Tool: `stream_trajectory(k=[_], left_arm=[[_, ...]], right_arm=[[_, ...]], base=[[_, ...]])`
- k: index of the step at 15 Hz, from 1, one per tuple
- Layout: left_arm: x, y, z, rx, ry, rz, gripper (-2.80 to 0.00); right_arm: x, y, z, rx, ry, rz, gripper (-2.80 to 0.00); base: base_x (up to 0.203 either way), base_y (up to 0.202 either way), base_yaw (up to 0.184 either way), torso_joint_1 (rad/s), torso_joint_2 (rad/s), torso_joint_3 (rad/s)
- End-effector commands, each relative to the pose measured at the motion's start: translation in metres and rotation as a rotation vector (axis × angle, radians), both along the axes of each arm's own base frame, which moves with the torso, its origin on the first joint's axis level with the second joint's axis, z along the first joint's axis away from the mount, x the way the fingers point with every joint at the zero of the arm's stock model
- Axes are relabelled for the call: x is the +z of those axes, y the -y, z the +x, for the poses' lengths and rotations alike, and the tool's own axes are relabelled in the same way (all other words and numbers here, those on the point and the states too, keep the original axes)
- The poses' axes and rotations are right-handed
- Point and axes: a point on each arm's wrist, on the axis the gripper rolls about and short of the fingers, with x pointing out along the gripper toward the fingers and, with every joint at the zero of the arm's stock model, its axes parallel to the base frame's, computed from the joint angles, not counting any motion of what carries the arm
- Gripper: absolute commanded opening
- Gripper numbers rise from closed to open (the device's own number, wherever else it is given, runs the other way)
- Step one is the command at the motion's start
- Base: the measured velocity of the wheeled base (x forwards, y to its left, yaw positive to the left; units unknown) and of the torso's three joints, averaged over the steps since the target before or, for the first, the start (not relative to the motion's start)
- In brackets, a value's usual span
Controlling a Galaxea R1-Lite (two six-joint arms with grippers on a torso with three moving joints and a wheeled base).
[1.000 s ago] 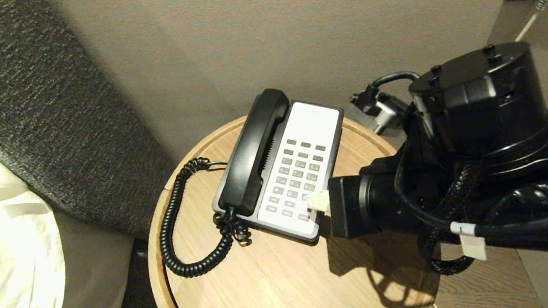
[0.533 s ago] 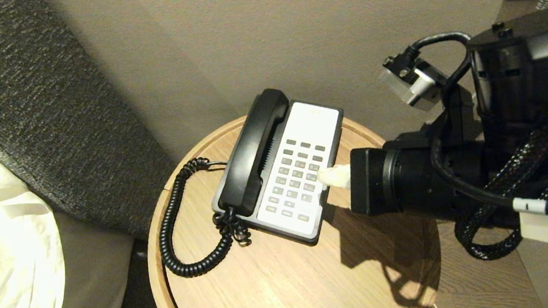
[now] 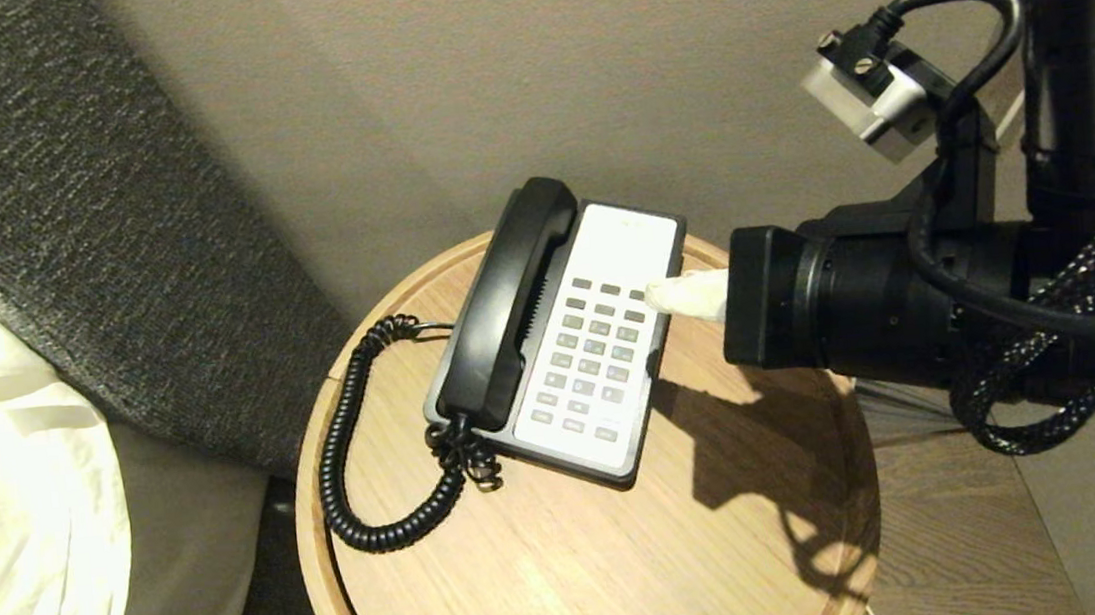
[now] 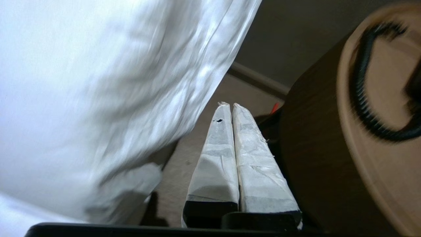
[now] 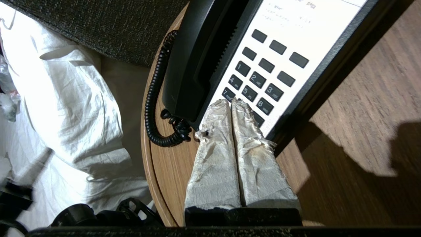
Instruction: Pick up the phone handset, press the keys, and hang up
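The black phone handset [image 3: 507,301] lies in its cradle on the left side of the black-and-white phone base [image 3: 616,241], its coiled cord [image 3: 342,468] looping over the round wooden table. My right gripper [image 3: 655,294] reaches in from the right, its tape-wrapped fingers shut on nothing. It hangs over the right edge of the grey keys [image 3: 597,348]. In the right wrist view the gripper [image 5: 231,101] points across the keys [image 5: 263,79] towards the handset [image 5: 194,65]; whether it touches a key I cannot tell. My left gripper [image 4: 230,104] is shut and empty, low beside the table's side, outside the head view.
The round table [image 3: 582,565] has a raised rim. A bed with white sheets [image 3: 13,500] and a dark padded headboard [image 3: 44,195] stands left of it. In the left wrist view the sheet [image 4: 98,82] hangs close to the gripper, next to the table's wall [image 4: 312,148].
My right gripper has moved from the keypad's near right corner to its far right part, and the arm has risen. The handset has stayed in its cradle.
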Motion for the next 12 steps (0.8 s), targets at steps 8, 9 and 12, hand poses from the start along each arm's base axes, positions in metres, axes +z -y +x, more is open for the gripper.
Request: stream_trajectory(k=[8, 9, 12], left_arm=[[-0.076, 0.004, 0.001, -0.163, 0.129, 0.392, -2.80], [-0.076, 0.004, 0.001, -0.164, 0.128, 0.387, -2.80], [-0.076, 0.004, 0.001, -0.163, 0.128, 0.385, -2.80]], right_arm=[[0.002, 0.037, -0.026, -0.028, 0.031, 0.014, -2.80], [-0.001, 0.041, -0.029, -0.029, 0.028, 0.009, -2.80], [-0.002, 0.045, -0.032, -0.024, 0.025, 0.013, -2.80]], base=[[0.000, 0.000, 0.000, 0.000, 0.00, 0.000], [0.000, 0.000, 0.000, 0.000, 0.00, 0.000], [0.000, 0.000, 0.000, 0.000, 0.00, 0.000]])
